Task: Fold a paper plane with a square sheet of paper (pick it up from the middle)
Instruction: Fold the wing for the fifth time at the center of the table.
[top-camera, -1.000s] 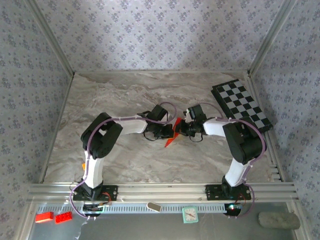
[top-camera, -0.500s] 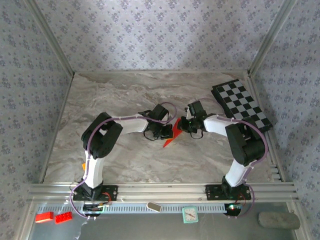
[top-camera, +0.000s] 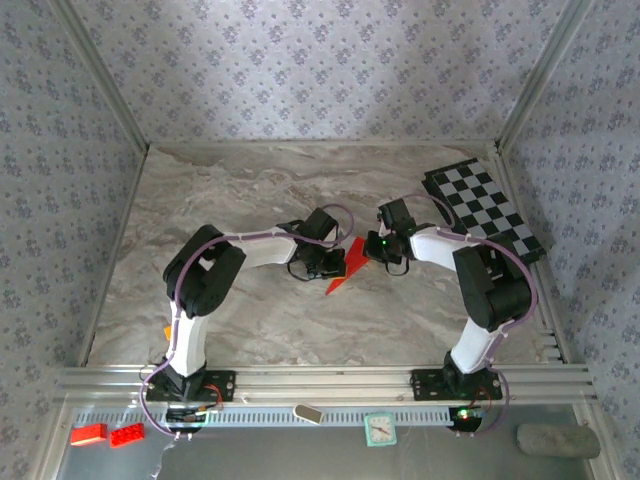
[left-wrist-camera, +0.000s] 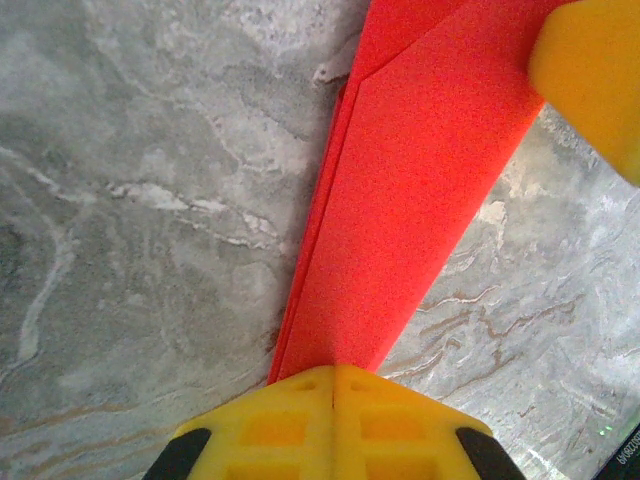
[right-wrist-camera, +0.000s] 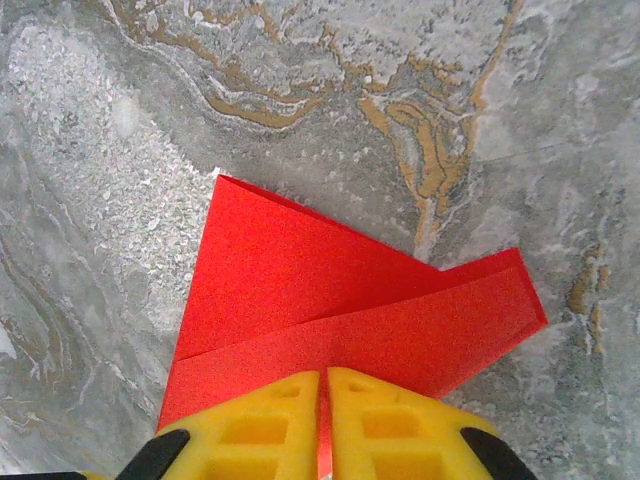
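Note:
The red sheet of paper (top-camera: 341, 274), folded into a narrow pointed wedge with a crease, lies under both grippers on the middle of the marble table (top-camera: 220, 200). My left gripper (top-camera: 337, 264) comes from the left. In the left wrist view its yellow jaws (left-wrist-camera: 333, 372) are shut on the narrow end of the paper (left-wrist-camera: 420, 180). My right gripper (top-camera: 366, 251) comes from the right and is slightly open at the wider end. In the right wrist view the paper (right-wrist-camera: 300, 270) shows two overlapping flaps, with the jaws (right-wrist-camera: 323, 382) over it. One right fingertip (left-wrist-camera: 590, 70) touches the paper's top.
A black-and-white checkered board (top-camera: 485, 210) lies at the back right of the table. Patterned walls close in the left, back and right sides. Small red bricks (top-camera: 110, 434), a small clock (top-camera: 380, 430) and a grey object (top-camera: 557, 440) sit below the front rail.
My right gripper has shifted slightly back and to the right, and the paper's upper end has stayed in place. The left gripper has stayed in place, still shut.

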